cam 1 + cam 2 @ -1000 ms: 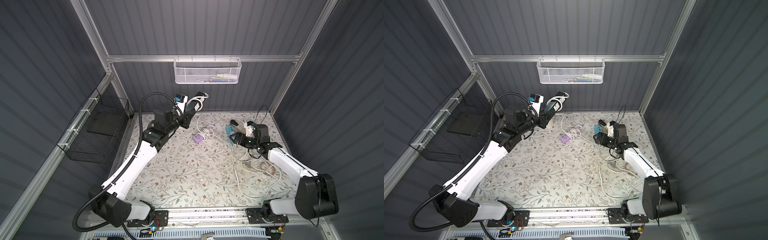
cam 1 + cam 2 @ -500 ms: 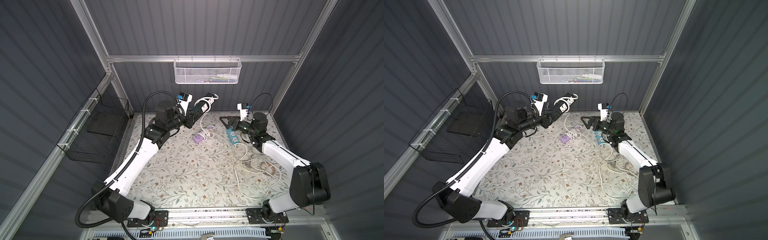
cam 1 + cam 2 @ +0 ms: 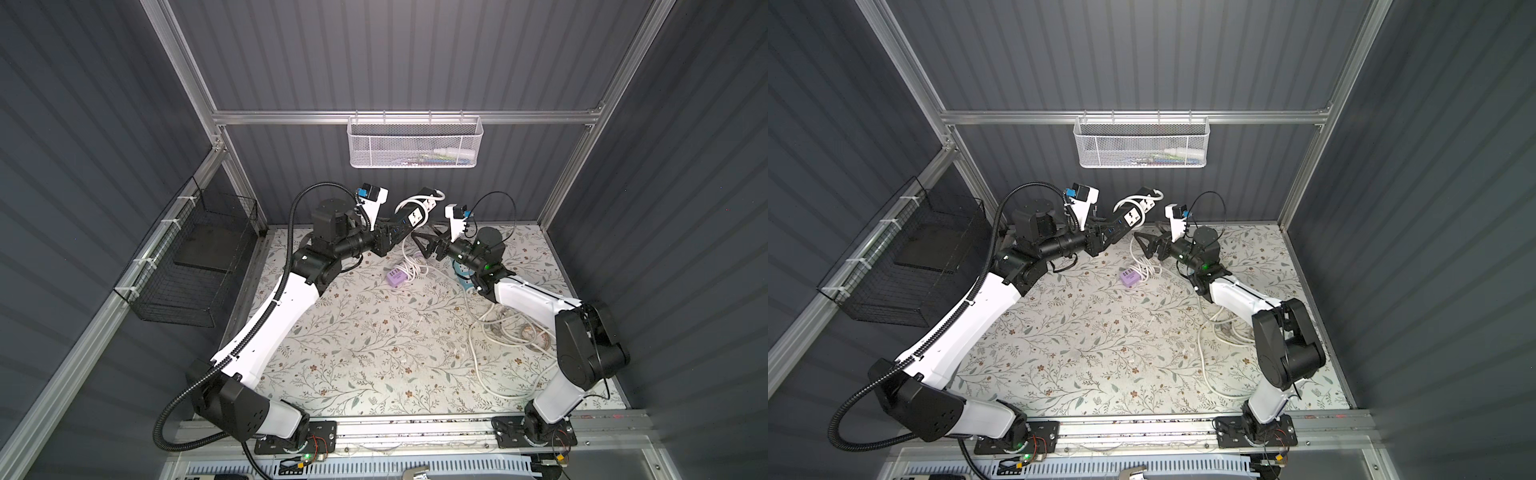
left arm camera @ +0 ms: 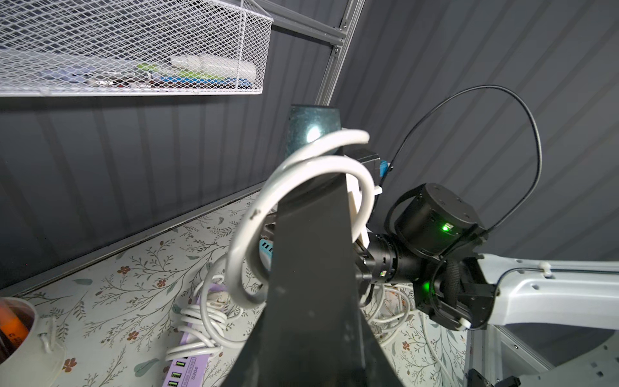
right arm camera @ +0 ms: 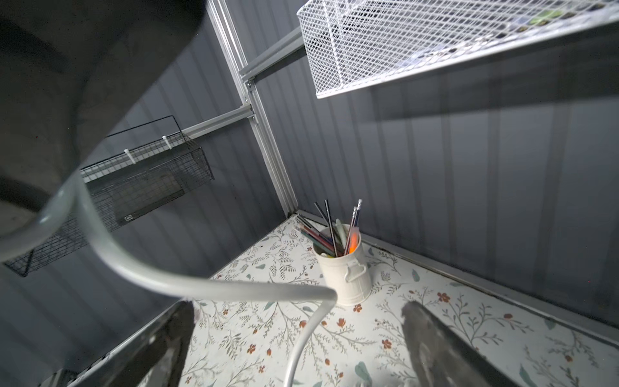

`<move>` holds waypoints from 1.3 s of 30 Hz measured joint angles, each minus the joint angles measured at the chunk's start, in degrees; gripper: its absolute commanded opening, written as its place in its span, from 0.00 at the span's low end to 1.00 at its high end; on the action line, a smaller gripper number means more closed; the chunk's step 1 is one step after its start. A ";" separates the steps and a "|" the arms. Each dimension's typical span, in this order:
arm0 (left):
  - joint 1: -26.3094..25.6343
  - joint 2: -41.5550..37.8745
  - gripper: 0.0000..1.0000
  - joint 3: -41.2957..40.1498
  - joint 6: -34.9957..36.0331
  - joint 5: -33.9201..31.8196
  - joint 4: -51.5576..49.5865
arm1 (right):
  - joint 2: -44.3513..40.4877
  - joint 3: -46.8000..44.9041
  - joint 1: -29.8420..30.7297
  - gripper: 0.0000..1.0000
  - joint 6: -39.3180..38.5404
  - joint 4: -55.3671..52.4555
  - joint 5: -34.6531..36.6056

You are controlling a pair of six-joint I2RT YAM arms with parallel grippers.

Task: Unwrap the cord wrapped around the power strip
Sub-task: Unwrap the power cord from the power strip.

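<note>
So the power strip [image 3: 409, 219] is a long black bar with white socket faces. It's up in the air over the back of the table [image 3: 353, 332], tilted with its far end pointing higher. The thick white cord [image 4: 301, 167] has a couple of loose loops round the strip's far half, and the rest dangles down.

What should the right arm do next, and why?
Probably close the right jaws on the white round cord: they stand open and it appears to run between them, while the left jaws hold the black power strip aloft with loops wound around it.
</note>
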 measured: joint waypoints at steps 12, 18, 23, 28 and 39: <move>-1.16 0.39 0.00 0.02 -1.07 1.44 1.22 | 6.64 5.70 2.73 0.36 0.50 3.61 3.28; -1.18 0.39 0.00 0.02 -1.22 1.42 2.05 | 6.54 5.90 2.78 0.00 1.11 4.26 4.11; -1.18 0.39 0.00 0.02 -1.20 1.20 2.34 | 4.94 4.50 2.62 0.00 1.44 4.20 4.96; -1.18 0.39 0.00 0.02 -1.20 1.27 2.32 | 1.68 2.12 0.81 0.00 2.01 2.71 4.90; -1.86 3.06 0.00 0.72 -3.30 5.99 3.96 | -0.28 13.14 -7.30 0.00 1.07 -10.47 2.40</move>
